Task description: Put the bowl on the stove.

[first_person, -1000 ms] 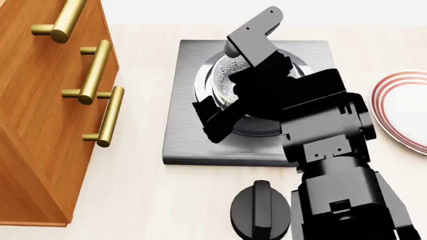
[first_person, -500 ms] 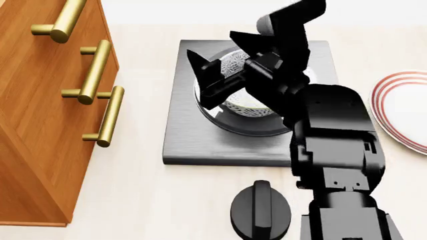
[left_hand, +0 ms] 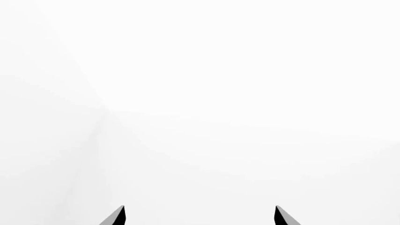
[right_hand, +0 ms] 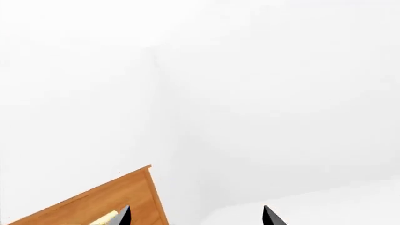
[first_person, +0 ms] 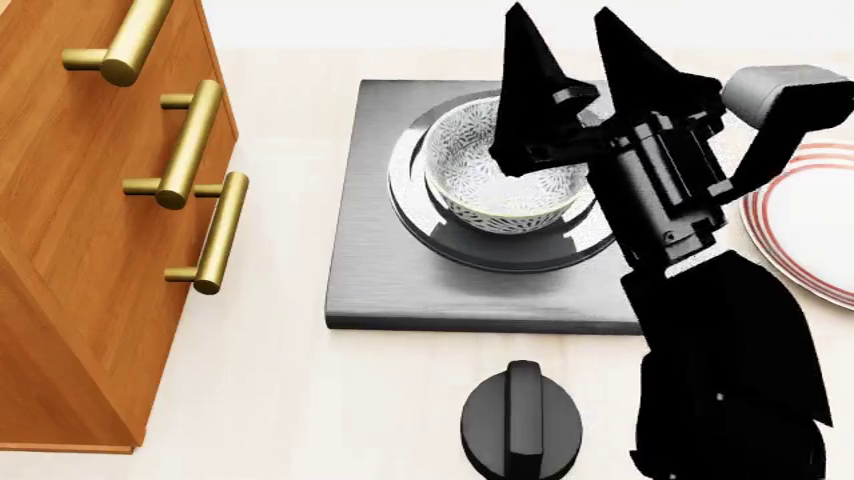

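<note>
Bowl: I see the bowl (first_person: pixel 501 180) sitting upright on the stove (first_person: pixel 367 250), centred inside the raised burner rings, its speckled inside facing up.
Stove: the dark slab lies flat on the pale worktop (first_person: pixel 294 400), between the wooden cabinet (first_person: pixel 80 250) on my left and the plate (first_person: pixel 814 225) on my right.
Right end effector: my right end effector (first_person: pixel 581 45) is released, its two pointed black fingers (first_person: pixel 527 70) spread apart and aimed up and away from me. It is raised above the bowl and holds nothing. From the head view one finger overlaps the bowl's right rim; I cannot tell whether it touches. In the right wrist view only the two fingertips (right_hand: pixel 270 216) show, apart, against a white wall and a corner of the cabinet.
Left end effector: the left end effector (left_hand: pixel 198 216) shows only in its own wrist view, two dark tips set wide apart against blank white, gripping nothing.
Knob: a round black knob (first_person: pixel 521 420) sits on the worktop just in front of the stove, apart from it.
Plate: red-ringed, partly cut off by the picture's right edge, beside the stove.
</note>
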### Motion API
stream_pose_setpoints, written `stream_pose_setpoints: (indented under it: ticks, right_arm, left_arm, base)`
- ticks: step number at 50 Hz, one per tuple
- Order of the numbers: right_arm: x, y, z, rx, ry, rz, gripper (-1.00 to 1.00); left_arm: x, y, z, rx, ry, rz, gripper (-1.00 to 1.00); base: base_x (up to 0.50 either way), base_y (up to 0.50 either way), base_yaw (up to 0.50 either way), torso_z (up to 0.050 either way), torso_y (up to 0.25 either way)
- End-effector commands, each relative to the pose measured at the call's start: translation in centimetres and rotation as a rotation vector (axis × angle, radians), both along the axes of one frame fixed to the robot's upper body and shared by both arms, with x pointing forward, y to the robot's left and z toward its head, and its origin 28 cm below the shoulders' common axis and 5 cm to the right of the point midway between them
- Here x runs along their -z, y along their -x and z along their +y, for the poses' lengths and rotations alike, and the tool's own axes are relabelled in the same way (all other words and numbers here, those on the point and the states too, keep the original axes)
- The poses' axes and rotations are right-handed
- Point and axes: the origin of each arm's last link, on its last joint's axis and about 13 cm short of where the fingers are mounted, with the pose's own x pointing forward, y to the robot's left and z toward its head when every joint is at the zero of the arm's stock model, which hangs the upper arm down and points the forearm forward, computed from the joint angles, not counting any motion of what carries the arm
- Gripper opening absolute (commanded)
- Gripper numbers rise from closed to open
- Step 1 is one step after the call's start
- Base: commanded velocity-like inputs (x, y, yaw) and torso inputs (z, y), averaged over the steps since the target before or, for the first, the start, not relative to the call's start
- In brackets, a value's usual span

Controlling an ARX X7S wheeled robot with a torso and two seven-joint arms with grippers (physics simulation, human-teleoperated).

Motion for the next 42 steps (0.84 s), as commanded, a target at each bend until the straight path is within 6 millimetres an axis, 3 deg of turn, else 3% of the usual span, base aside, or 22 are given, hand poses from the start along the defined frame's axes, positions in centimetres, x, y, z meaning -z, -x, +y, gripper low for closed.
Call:
stream_pose_setpoints:
  ticks: [1, 14, 19, 32, 42]
  right_arm:
    - [0.0, 1.5, -1.3, 0.057, -0.204, -0.075, 1.00]
    - [-0.8, 3.1, -3.2, 0.103, -0.580, -0.234, 1.00]
    - [-0.5, 2.9, -4.2, 0.223, -0.723, -0.245, 1.00]
    - [2.7, 1.7, -6.2, 0.695, -1.041, -0.065, 1.00]
    - [3.7, 2.1, -6.7, 0.724, -1.164, -0.064, 1.00]
  left_arm:
    - [0.1, -0.1, 0.0, -0.014, -0.010, 0.005, 1.00]
    - [0.1, -0.2, -0.1, -0.022, -0.013, 0.008, 1.00]
    - [0.1, -0.1, -0.1, -0.024, -0.015, 0.008, 1.00]
    - [0.2, -0.2, -0.1, -0.022, -0.016, 0.014, 1.00]
    - [0.3, -0.3, -0.1, -0.020, -0.017, 0.018, 1.00]
  base:
    - [0.00, 0.00, 0.00, 0.000, 0.000]
    - [0.00, 0.00, 0.00, 0.000, 0.000]
    - [0.00, 0.00, 0.00, 0.000, 0.000]
    - [0.00, 0.00, 0.00, 0.000, 0.000]
    - [0.00, 0.00, 0.00, 0.000, 0.000]
